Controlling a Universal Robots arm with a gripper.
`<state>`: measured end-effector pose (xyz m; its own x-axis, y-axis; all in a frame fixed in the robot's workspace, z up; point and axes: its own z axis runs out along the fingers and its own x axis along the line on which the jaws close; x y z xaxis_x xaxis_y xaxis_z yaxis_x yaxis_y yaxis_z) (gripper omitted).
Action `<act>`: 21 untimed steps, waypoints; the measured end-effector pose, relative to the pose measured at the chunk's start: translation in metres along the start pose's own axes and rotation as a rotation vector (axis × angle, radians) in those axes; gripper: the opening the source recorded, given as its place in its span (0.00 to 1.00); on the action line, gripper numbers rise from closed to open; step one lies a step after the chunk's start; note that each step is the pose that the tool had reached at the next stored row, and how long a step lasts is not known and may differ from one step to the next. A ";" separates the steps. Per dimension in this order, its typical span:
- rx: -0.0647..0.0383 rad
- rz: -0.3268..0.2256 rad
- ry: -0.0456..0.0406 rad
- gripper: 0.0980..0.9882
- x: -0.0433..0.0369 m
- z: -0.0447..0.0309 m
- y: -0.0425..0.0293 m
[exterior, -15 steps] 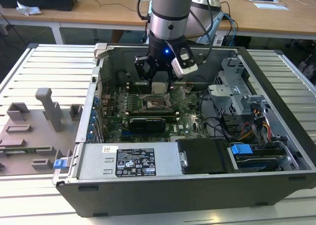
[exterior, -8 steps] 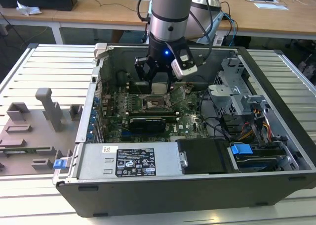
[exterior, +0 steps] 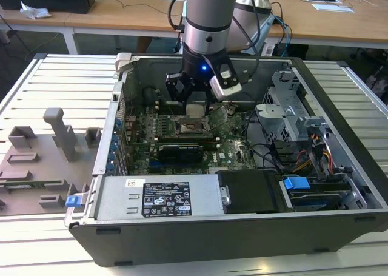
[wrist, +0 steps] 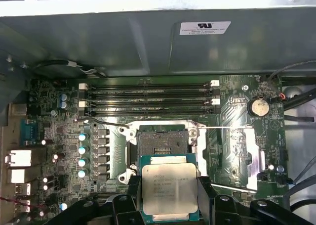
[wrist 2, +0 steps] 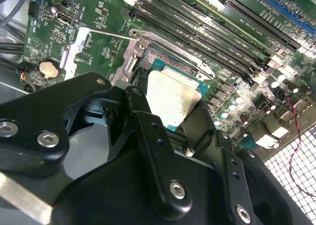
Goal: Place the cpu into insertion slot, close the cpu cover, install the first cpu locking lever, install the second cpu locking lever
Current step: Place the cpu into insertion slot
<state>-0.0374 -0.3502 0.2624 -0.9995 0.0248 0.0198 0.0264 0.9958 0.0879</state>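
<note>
Black gripper (wrist: pixel 170 205) fingers (wrist: pixel 134 200) pinch the cpu (wrist: pixel 169 188) by two edges, a flat square chip with matte silver top, just short of the bare insertion slot (wrist: pixel 162 145) beyond the fingertips, its dark pin field plain in the first wrist view, while the exterior view adds the open grey case (exterior: pixel 212 239).
</note>
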 end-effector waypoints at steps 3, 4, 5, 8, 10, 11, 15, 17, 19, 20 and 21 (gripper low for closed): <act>0.000 0.000 0.0000 0.50 -0.0001 0.0028 -0.0002; 0.001 0.000 0.0000 0.50 -0.0001 0.0044 -0.0004; 0.001 0.000 0.0000 0.50 -0.0001 0.0057 -0.0005; 0.001 0.000 0.0000 0.50 -0.0002 0.0076 -0.0006; 0.001 0.000 0.0000 0.50 -0.0002 0.0089 -0.0008; 0.001 0.000 -0.0001 0.50 -0.0002 0.0099 -0.0009; 0.002 0.000 -0.0001 0.50 -0.0003 0.0149 -0.0013; 0.002 0.000 -0.0001 0.50 -0.0003 0.0167 -0.0015; 0.002 0.000 -0.0001 0.50 -0.0004 0.0180 -0.0016; 0.002 0.000 -0.0001 0.50 -0.0004 0.0185 -0.0016; 0.002 0.000 -0.0001 0.50 -0.0004 0.0191 -0.0017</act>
<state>-0.0374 -0.3502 0.2432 -0.9995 0.0248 0.0197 0.0264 0.9960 0.0857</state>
